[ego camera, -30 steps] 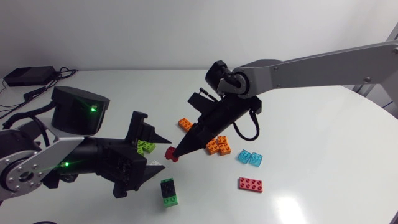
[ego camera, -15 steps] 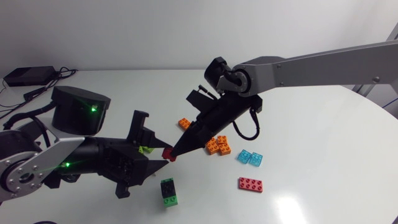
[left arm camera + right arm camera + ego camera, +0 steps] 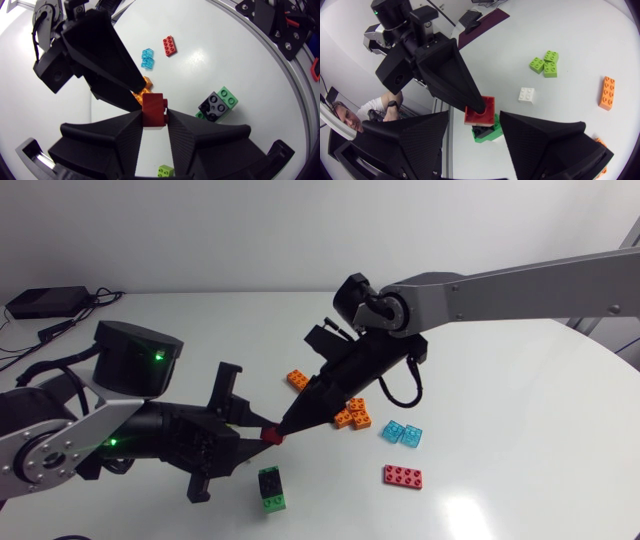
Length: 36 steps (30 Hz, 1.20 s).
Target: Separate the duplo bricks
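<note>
My left pincer [image 3: 155, 118] is clamped on the red duplo brick [image 3: 154, 106], which sits between its tips. My right pincer [image 3: 281, 427] meets the brick from the opposite side; it is open and does not grip.

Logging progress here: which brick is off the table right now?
The dark red brick, clamped between the fingers of the left end effector; every other brick rests on the table or on another brick.
</note>
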Each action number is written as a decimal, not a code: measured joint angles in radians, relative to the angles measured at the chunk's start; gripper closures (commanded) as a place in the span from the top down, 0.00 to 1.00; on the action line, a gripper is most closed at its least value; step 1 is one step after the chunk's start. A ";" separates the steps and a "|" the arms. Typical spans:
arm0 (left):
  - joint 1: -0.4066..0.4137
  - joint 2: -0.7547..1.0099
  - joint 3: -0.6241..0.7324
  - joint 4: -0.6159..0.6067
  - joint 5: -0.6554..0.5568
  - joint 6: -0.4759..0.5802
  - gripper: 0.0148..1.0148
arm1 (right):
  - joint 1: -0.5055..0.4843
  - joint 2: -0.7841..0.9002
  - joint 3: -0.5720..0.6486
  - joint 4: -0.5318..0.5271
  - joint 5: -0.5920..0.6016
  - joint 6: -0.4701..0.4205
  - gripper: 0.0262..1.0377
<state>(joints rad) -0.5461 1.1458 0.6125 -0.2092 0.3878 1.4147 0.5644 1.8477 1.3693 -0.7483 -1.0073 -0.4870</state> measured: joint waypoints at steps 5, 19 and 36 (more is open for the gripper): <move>0.071 0.042 0.054 -0.099 0.085 -0.007 0.26 | 0.010 -0.127 -0.107 0.134 0.185 0.001 0.96; 0.154 0.172 0.252 -0.330 0.291 -0.119 0.26 | 0.294 -0.397 -0.394 0.461 0.705 0.008 0.80; 0.145 0.184 0.296 -0.439 0.340 -0.131 0.26 | 0.293 -0.422 -0.400 0.496 0.724 0.008 0.32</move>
<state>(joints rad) -0.4011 1.3300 0.9085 -0.6479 0.7280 1.2839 0.8574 1.4261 0.9695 -0.2523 -0.2832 -0.4786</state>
